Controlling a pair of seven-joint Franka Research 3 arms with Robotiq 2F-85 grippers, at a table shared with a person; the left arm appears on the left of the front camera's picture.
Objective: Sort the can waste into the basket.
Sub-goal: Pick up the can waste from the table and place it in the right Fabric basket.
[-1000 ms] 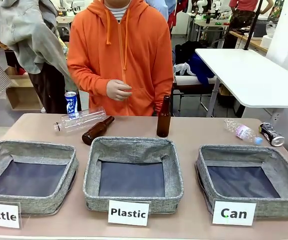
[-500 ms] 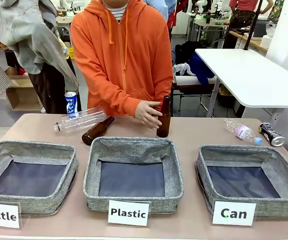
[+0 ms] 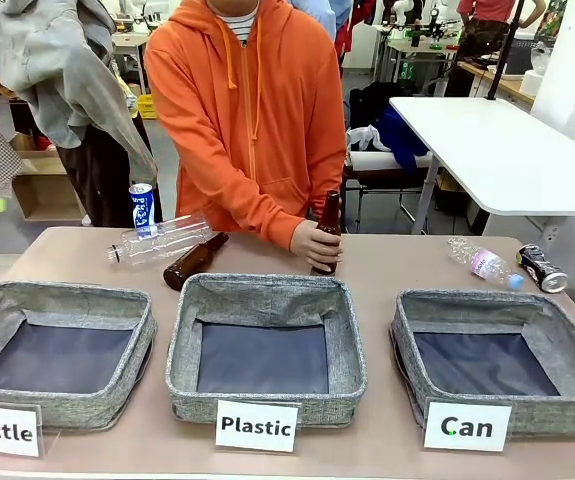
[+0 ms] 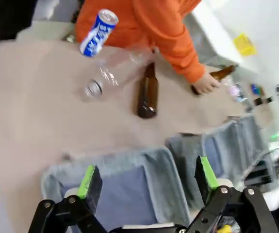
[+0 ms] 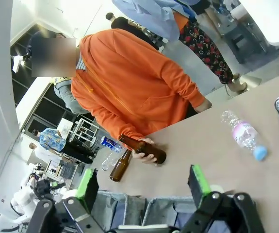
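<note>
Blue-white can: stands upright at table's far L side, just behind big clear bottle. Dark can: lies on side at far R, beside small clear bottle, just beyond "Can" basket, outside it. Person's hand: wraps upright brown bottle behind mid basket. 2nd brown bottle: lies flat nr big clear one. L gripper: jaws apart, clamps nothing, hangs over baskets. R gripper: likewise apart, grips nothing.

Tan table carries three baskets (Can basket rightmost), blue can, dark can, four bottles.
</note>
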